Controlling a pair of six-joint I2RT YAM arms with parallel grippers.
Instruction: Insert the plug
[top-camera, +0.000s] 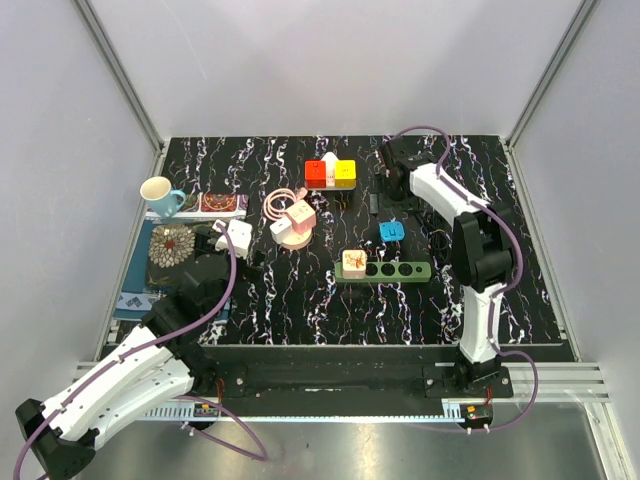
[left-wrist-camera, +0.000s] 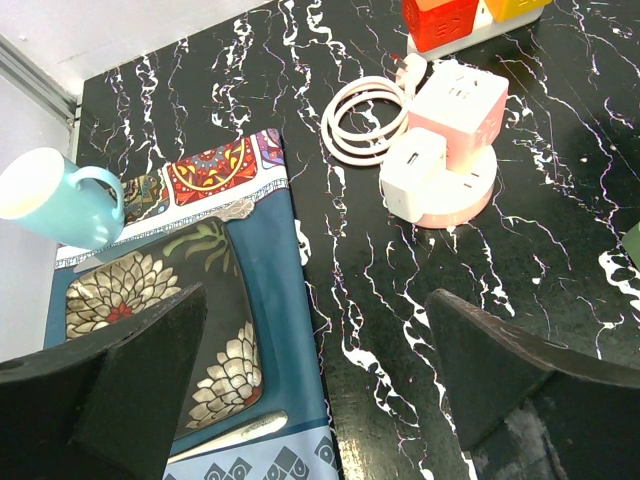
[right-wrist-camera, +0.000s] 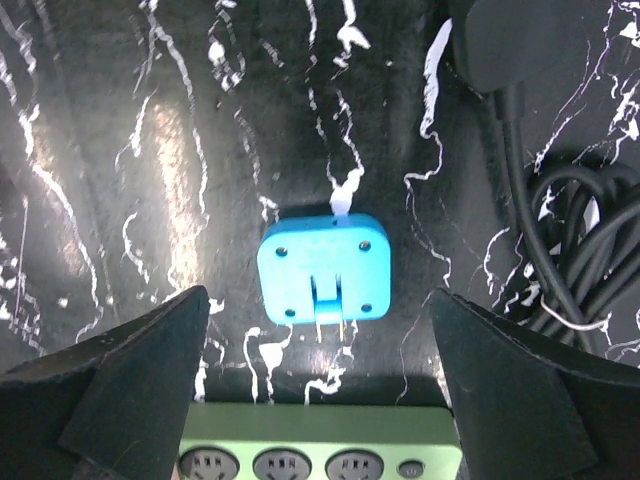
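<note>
Blue plug (right-wrist-camera: 323, 268) lies flat on the black marbled table (top-camera: 300, 310), right of centre, its two metal prongs pointing toward the green power strip (right-wrist-camera: 320, 440) with a strip of bare table between prong tips and the strip's far edge. The right gripper (right-wrist-camera: 318, 298) hangs over it with its jaws spread wide, one finger on each side of the plug and both well clear of its edges, holding nothing. How high it hangs above the plug cannot be told. To the plug's left in the right wrist view the table is bare; to its right a coil of black cable (right-wrist-camera: 565, 250) lies near, and a black adapter (right-wrist-camera: 500, 40) sits beyond it at the far corner. The strip carries a white cube (top-camera: 353, 262) at its left end, with round sockets (top-camera: 385, 269) beside it uncovered. The left gripper (left-wrist-camera: 315, 300) is also spread open and empty, over bare table just beside the edge of a patterned placemat (left-wrist-camera: 290, 300) that bears a floral plate (left-wrist-camera: 150, 300). A teal mug (left-wrist-camera: 60, 200) stands at the mat's far left corner. Ahead of the left gripper sit a pink round socket base (left-wrist-camera: 455, 195) and a coiled pink cable (left-wrist-camera: 360, 120), and behind them a red and yellow socket block (top-camera: 330, 173).
</note>
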